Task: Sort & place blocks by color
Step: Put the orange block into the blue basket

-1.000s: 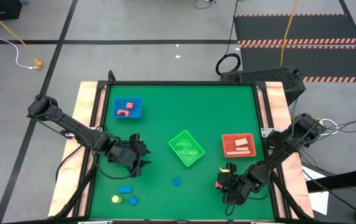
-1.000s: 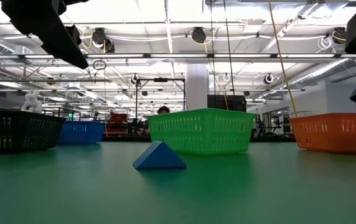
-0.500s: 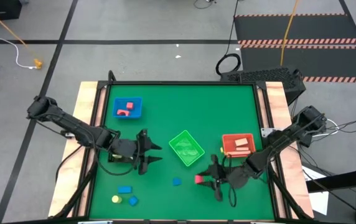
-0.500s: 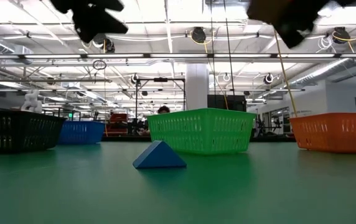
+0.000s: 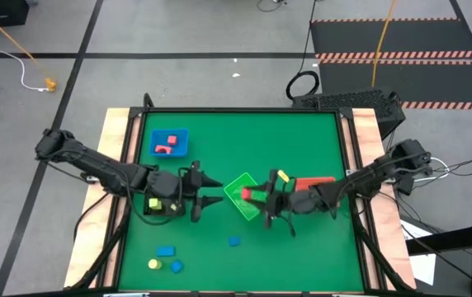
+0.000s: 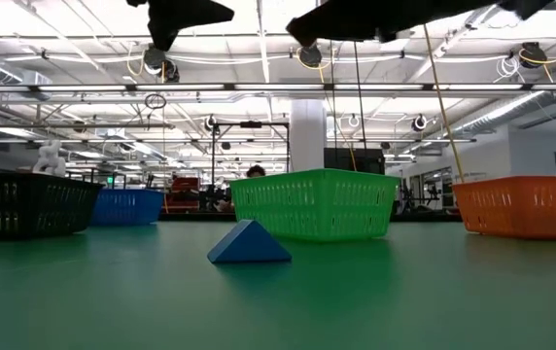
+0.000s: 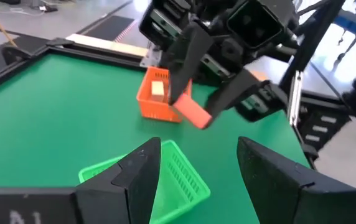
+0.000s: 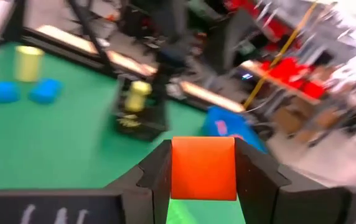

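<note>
Overhead, green table mat (image 5: 302, 140) on wood-edged table, grey floor around, workshop room beyond. Right gripper (image 5: 247, 195) pinches red block (image 8: 203, 168) (plain rectangular faces) above green bin (image 5: 238, 188). Left gripper (image 5: 217, 190) fingers spread, empty, facing it.

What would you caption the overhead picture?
Right claw carries a red block over the green bin, facing the left claw.

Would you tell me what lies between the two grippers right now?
In the high view, the green bin lies between the left gripper and the right gripper, which holds a red block over the bin's edge.
</note>
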{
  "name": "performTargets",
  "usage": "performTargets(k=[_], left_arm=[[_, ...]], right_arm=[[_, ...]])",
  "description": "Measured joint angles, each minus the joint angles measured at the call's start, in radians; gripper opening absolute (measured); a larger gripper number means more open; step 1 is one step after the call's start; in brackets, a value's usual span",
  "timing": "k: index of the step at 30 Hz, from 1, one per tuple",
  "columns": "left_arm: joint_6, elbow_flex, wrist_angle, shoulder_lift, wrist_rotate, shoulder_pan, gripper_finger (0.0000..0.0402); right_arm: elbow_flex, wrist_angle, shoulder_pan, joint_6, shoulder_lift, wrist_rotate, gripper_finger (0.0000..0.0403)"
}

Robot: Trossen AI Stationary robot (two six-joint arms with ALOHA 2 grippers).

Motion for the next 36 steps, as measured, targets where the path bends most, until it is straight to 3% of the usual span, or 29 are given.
performTargets(k=[8,14,17,24,36], left_arm=[[0.002,0.0,0.073,0.0,-0.027,0.092,0.0214],[0.008,0.0,0.104,0.0,-0.047,0.19,0.0214],[-0.004,0.0,0.104,0.0,-0.047,0.227,0.0214],[-0.004,0.0,0.124,0.0,-0.037,0.25,0.0214],[-0.005,0.0,0.163,0.055,0.005,0.258,0.0214]], right_arm=[[0.0,0.141,-0.122,-0.229,0.0,-0.006,0.0123],[0.0,0.198,-0.193,-0.39,0.0,-0.158,0.0123],[0.0,0.243,-0.221,-0.449,0.005,-0.162,0.0124],[0.015,0.272,-0.283,-0.5,0.036,-0.256,0.0125],[0.152,0.265,-0.303,-0.567,0.175,-0.267,0.0125]])
